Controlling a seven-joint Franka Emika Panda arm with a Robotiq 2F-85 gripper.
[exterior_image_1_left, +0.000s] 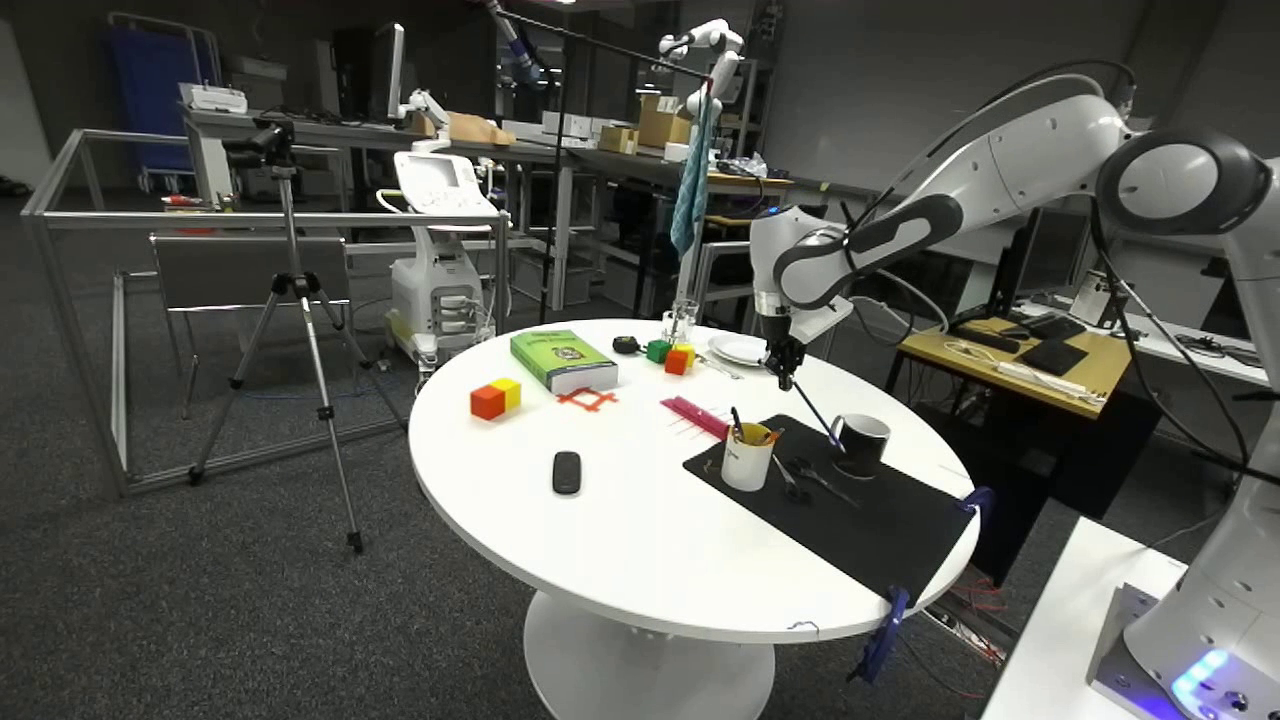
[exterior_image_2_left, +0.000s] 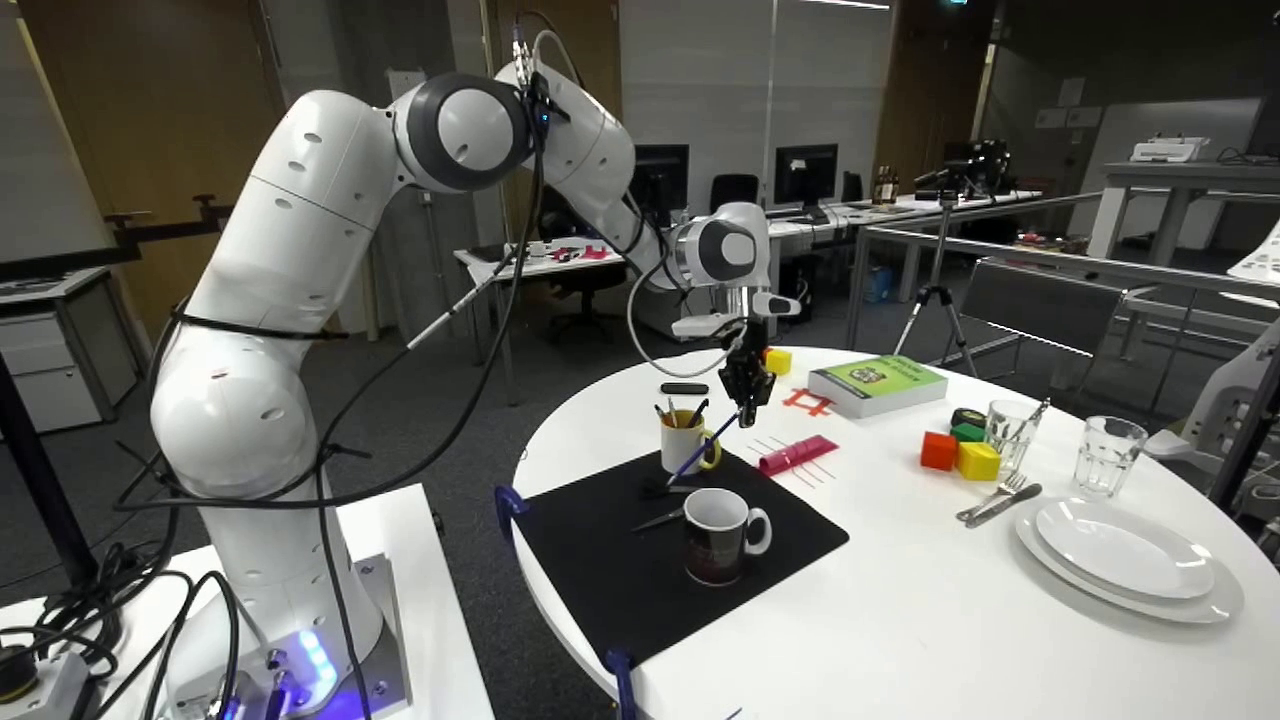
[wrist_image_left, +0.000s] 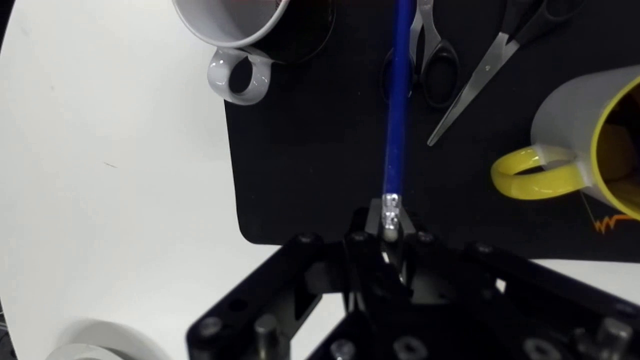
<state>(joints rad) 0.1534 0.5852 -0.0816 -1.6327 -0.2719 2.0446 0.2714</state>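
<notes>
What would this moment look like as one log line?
jaws: shut on blue pencil near eraser end; pose: slanted over black mat; nearby: dark mug, yellow-handled mug, scissors

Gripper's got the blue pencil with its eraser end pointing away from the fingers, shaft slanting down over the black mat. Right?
Not quite: the wrist view shows the eraser end in the gripper, the rest of the blue pencil pointing away. It does slant down over the black mat.

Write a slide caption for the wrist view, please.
Gripper holding a blue pencil by its eraser end, over a black mat with scissors.
</notes>
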